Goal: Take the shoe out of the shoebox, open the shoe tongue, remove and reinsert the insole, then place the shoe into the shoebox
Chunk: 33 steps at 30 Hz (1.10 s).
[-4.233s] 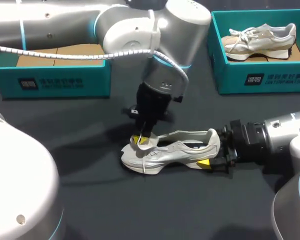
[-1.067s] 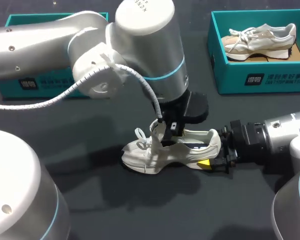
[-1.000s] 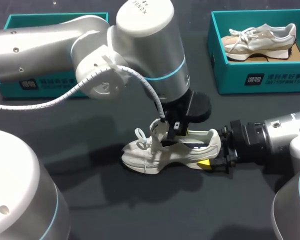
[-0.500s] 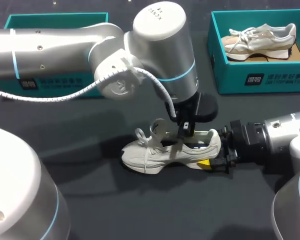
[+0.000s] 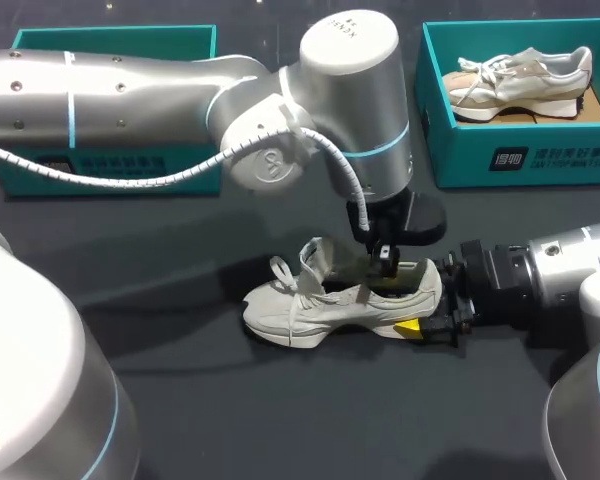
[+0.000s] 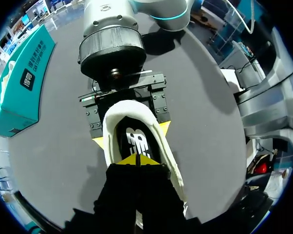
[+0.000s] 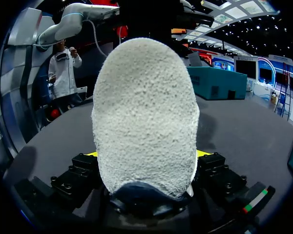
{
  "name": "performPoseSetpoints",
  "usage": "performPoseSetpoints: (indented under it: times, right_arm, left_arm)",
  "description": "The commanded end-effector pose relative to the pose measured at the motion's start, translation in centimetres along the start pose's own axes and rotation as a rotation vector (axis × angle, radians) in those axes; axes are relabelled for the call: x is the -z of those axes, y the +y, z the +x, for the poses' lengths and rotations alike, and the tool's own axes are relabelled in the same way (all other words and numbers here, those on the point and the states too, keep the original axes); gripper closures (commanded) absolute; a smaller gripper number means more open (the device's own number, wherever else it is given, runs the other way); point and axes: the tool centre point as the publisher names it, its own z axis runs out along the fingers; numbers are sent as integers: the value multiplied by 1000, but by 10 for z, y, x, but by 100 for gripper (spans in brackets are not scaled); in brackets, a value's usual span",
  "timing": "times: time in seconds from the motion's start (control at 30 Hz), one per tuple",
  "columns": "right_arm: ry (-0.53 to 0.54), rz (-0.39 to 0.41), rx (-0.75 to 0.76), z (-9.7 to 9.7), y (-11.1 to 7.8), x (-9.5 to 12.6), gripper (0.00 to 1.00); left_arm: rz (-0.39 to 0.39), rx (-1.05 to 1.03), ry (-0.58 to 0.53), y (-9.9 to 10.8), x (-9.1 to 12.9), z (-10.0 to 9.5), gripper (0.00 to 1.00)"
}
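Head view: shoe (image 5: 315, 305) heel in right gripper (image 5: 426, 300) (left gripper (image 5: 385, 263) at its opening)

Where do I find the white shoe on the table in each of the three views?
Head view: the shoe lies at the table's middle.
Left wrist view: shoe, seen into its opening, just ahead of the left gripper.
Right wrist view: shoe, heel first, between the gripper's fingers.
Shared landmark: the right gripper, shut on the heel.

Overhead view, wrist close-ups on shoe (image 5: 340, 300)
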Motion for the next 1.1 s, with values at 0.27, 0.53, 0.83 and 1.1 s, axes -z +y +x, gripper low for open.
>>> performPoseSetpoints:
  times: [0.27,0.53,0.83,1.1]
  right_arm:
    - [-1,3,0,1,0,0,100]
    - [-1,3,0,1,0,0,100]
    - [-1,3,0,1,0,0,100]
    - [-1,3,0,1,0,0,100]
  left_arm:
    - [-41,34,43,16,-17,9,100]
    - [-63,26,74,34,-26,20,100]
    - [-67,33,82,43,-36,23,72]
    - [-113,16,-9,41,-52,29,63]
